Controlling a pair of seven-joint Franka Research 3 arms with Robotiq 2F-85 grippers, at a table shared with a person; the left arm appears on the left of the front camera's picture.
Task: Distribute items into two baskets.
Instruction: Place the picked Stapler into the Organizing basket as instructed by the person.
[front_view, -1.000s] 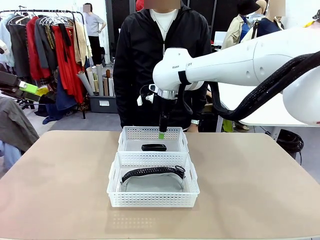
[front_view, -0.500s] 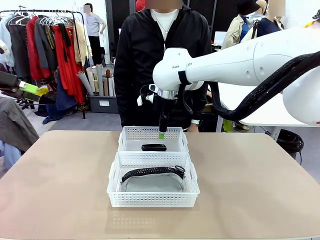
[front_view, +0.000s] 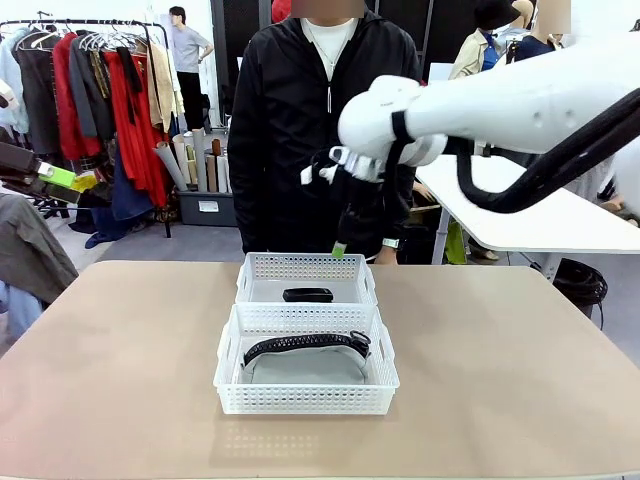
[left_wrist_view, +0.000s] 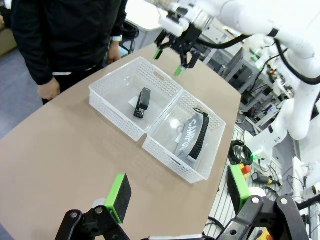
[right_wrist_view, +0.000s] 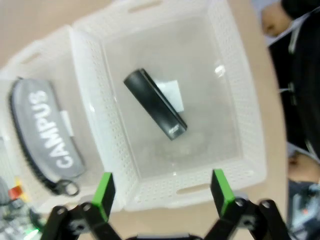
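Right gripper, jaws wide and empty, has lifted up and away from the far basket since a second ago, leaving stapler there and bag in near basket: distribution looks done.

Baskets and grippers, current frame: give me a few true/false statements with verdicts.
1. The stapler lies in the far basket, the one nearer the person. True.
2. The grey bag shares a basket with the stapler. False: it lies alone in the near basket.
3. The right gripper is shut on the stapler. False: its jaws stand open and empty, above the far basket.
4. The left gripper is open and holds nothing. True.
5. The two baskets stand apart with bare table between them. False: they sit side against side.
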